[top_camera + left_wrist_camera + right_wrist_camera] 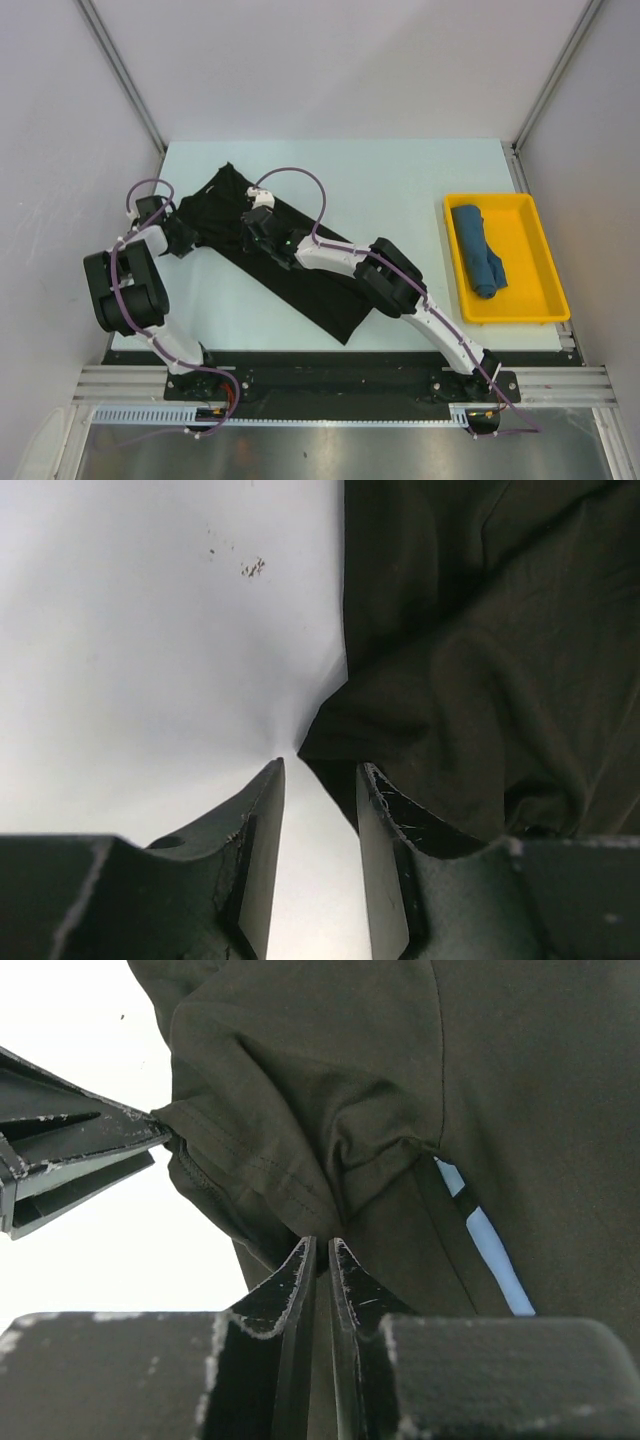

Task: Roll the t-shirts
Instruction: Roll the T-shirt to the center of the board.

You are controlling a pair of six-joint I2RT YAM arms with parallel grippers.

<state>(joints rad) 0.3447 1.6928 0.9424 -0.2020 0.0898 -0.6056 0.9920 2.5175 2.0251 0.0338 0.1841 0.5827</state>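
The black t-shirt (290,265) lies spread diagonally on the table, plain side up. My right gripper (259,222) is low on its upper part and shut on a pinched fold of black cloth (322,1243). My left gripper (186,236) is at the shirt's left edge. In the left wrist view it is open (320,768), and a pointed corner of the black shirt (470,670) ends just ahead of its fingertips. The left gripper also shows in the right wrist view (80,1150), touching the sleeve hem. The teal-blue t-shirt (478,250) lies rolled in the yellow tray (530,310).
The yellow tray stands at the table's right edge. The pale table (400,180) is bordered by white enclosure walls at the back and sides. A black rail (330,375) runs along the near edge by the arm bases.
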